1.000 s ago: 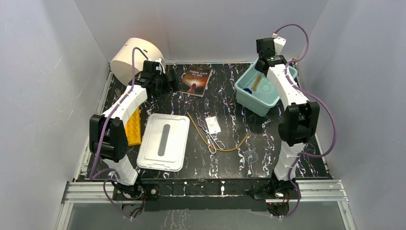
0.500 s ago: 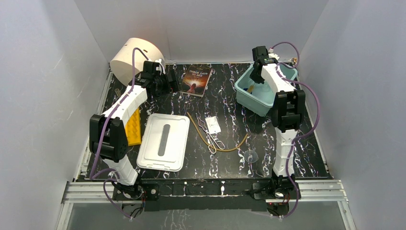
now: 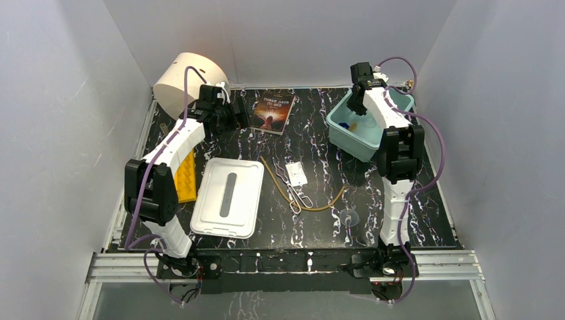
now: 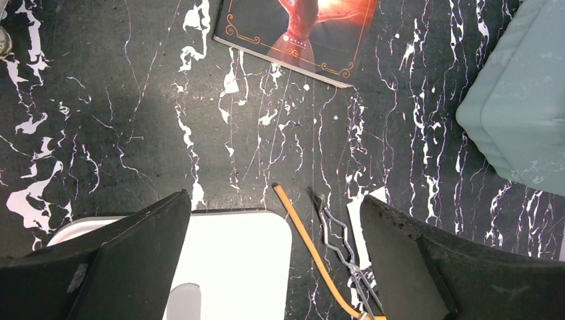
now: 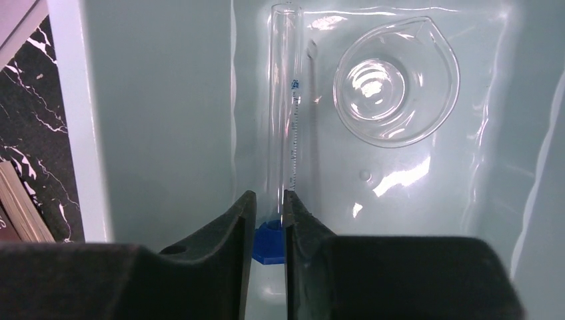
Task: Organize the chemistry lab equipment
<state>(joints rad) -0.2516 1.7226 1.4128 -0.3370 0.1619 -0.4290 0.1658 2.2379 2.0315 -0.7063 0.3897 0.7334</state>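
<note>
I look down on the black marbled table (image 3: 320, 133) with both arms stretched to its far side. The left arm (image 3: 180, 143) reaches forward beside the big cream cylinder (image 3: 183, 80). Its wrist is turned to the right, toward the dark-covered book (image 3: 272, 111). The left gripper (image 4: 274, 200) hangs above the bare table with its 2 fingers spread wide and nothing between them. In its wrist view, the tip of the tan rubber tubing (image 4: 300, 223) and the head of the metal tongs (image 4: 333, 233) lie just below the gap.

The right arm (image 3: 393, 127) is folded steeply, with its wrist bent down into the teal bin (image 3: 363, 143) at the far right. The right gripper (image 5: 270, 200) is inside this bin, its fingers drawn close with only a narrow slit between them. The clear blue-ended tube (image 5: 283, 100) lies along the bin floor, pointing away from the gripper. Its blue end shows in the slit. I cannot tell whether the fingers pinch the tube or only hang over it. A clear glass dish (image 5: 396, 83) lies just to the right of the tube, apart from it.

The white lid (image 3: 226, 197) lies flat in front of the left arm. To the right of the lid, in the middle of the table and well apart from both grippers, the tongs lie across the tubing. The white packet (image 3: 296, 175) lies just beside them.
</note>
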